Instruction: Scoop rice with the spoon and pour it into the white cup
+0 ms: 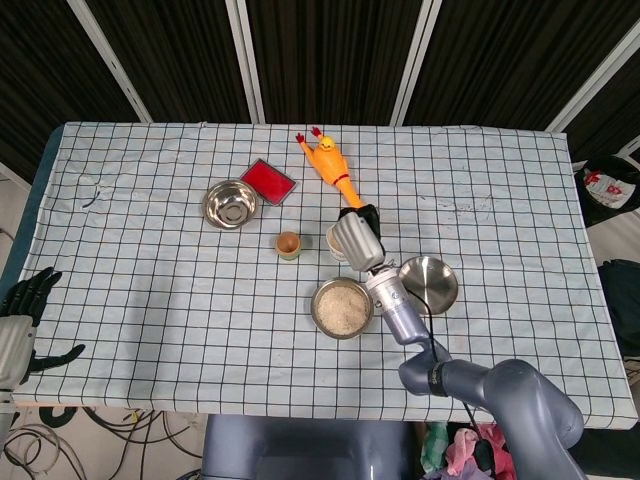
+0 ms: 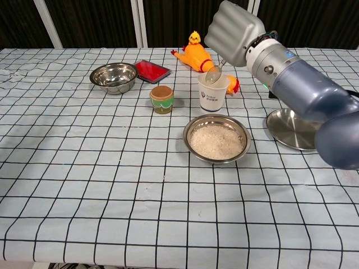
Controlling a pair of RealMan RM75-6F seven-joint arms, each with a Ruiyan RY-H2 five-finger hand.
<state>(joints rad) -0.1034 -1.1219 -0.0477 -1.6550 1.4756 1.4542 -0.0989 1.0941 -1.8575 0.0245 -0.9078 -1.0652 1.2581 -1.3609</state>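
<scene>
In the head view the right hand [image 1: 356, 238] covers most of the white cup [image 1: 333, 243]; only a sliver of rim shows at its left, and the cup's contents are hidden there. The spoon [image 2: 215, 72] cannot be made out in that view at all. In the chest view the spoon's handle vanishes under the right hand [image 2: 234, 32], so the grip itself is hidden, and the bowl is too small to tell whether it carries rice. The left hand [image 1: 22, 312] sits at the head view's left edge, partly cut off, its dark fingers too small to read. The chicken toy [image 2: 200, 58] is partly hidden behind the cup [image 2: 212, 92].
</scene>
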